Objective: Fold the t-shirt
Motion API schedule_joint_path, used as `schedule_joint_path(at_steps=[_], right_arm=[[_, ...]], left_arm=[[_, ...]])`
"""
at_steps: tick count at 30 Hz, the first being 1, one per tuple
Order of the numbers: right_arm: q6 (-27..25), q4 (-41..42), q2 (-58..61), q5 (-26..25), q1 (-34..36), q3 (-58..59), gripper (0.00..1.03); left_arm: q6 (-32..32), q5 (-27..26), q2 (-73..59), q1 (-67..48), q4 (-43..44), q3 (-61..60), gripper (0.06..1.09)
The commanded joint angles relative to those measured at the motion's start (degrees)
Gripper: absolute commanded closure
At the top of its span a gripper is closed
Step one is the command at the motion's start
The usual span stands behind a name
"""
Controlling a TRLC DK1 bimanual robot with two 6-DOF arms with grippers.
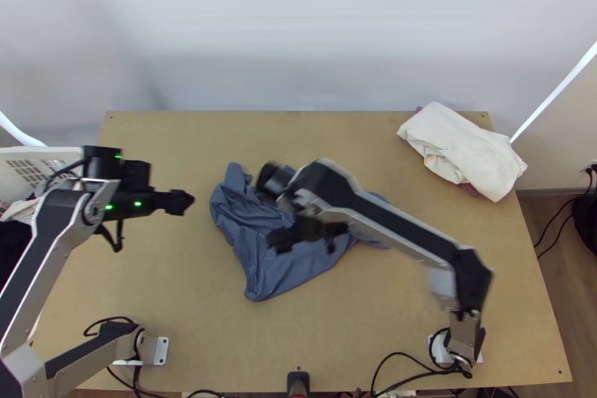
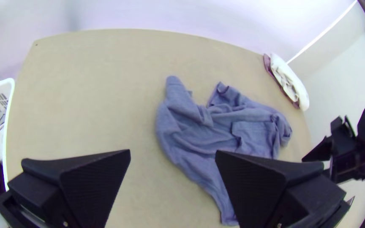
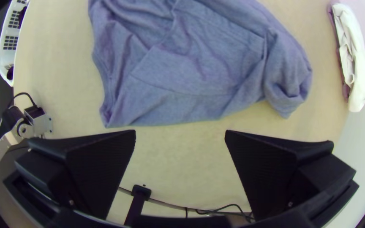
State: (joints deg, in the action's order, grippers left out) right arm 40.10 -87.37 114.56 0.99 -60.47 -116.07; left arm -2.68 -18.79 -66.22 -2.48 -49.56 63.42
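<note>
T-shirt (image 1: 287, 275): blue, rumpled and partly bunched, mid-table (image 1: 172, 308). Left gripper (image 1: 182, 202): fingers apart, holding nothing, off the shirt's left side. Right gripper (image 1: 307, 243): fingers apart, nothing between them, above the shirt. White cloth (image 1: 463, 150): folded, table's far right corner. Basket (image 1: 56, 151): table's left edge.

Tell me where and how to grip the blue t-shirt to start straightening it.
I'd pinch the blue t-shirt at its corner closest to the table's near edge, coming down from that side with open fingers straddling the tip. It juts out as a flattish point, so should gather little cloth; the rest lies rumpled, bunched at the right.
</note>
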Motion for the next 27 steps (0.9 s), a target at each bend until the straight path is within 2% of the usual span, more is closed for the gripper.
schedule_joint_path(at_steps=[1,6,10,15,18,27], right_arm=[[2.9,-1.7,4.3,0.4,-2.3,-3.9,0.08],[2.7,-1.7,11.1,0.4,-3.7,-9.8,0.11],[2.3,-1.4,16.7,0.3,-3.8,-15.0,0.19],[1.2,-1.2,20.4,0.2,-4.2,-15.9,0.20],[1.4,-1.0,22.0,-0.8,-4.2,-16.6,0.30],[1.1,2.3,24.0,-3.5,-4.7,-17.2,0.30]], left_arm=[[0.8,-1.3,2.8,2.7,0.3,-1.6,0.11],[1.4,-1.3,5.7,4.9,0.2,-3.4,0.11],[2.2,-1.3,7.2,6.4,0.0,-4.4,0.11],[2.6,-1.3,7.9,7.8,-0.2,-4.4,0.11],[3.3,-1.3,8.0,8.4,-0.2,-4.4,0.11],[4.3,-1.4,7.8,9.2,-0.2,-4.3,0.11]])
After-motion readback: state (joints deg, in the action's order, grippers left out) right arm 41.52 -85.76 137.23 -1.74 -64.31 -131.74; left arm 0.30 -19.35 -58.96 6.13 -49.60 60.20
